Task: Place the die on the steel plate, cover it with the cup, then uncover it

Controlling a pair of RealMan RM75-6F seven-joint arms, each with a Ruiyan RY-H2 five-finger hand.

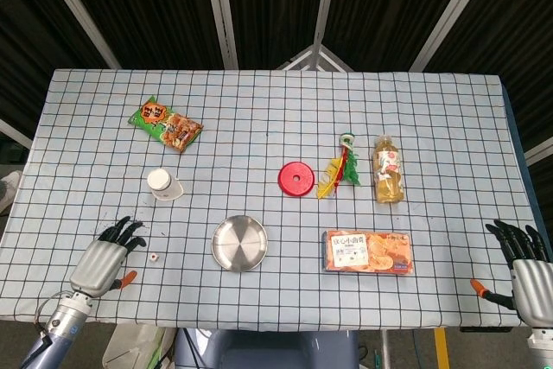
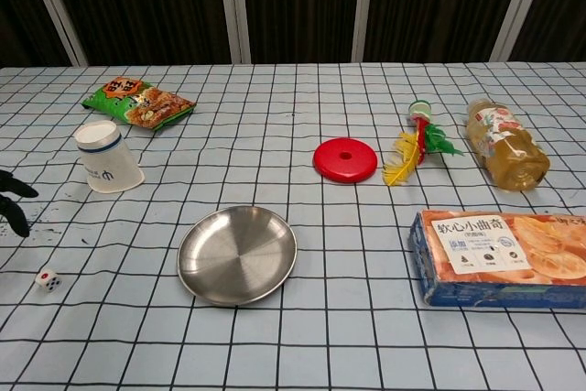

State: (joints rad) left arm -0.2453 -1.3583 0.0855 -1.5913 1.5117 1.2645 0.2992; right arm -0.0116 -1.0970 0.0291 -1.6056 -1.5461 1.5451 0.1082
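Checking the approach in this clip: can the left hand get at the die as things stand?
Probably yes. The left hand is open, just left of the die, with only bare cloth between them; the cup and plate lie off that path.

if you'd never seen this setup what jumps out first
The bright red flat disc near the middle of the checked tablecloth catches the eye first, with the shiny round steel plate just in front of it toward the robot. Next comes the left hand with black fingers at the near left, close to the tiny white die but not touching it.
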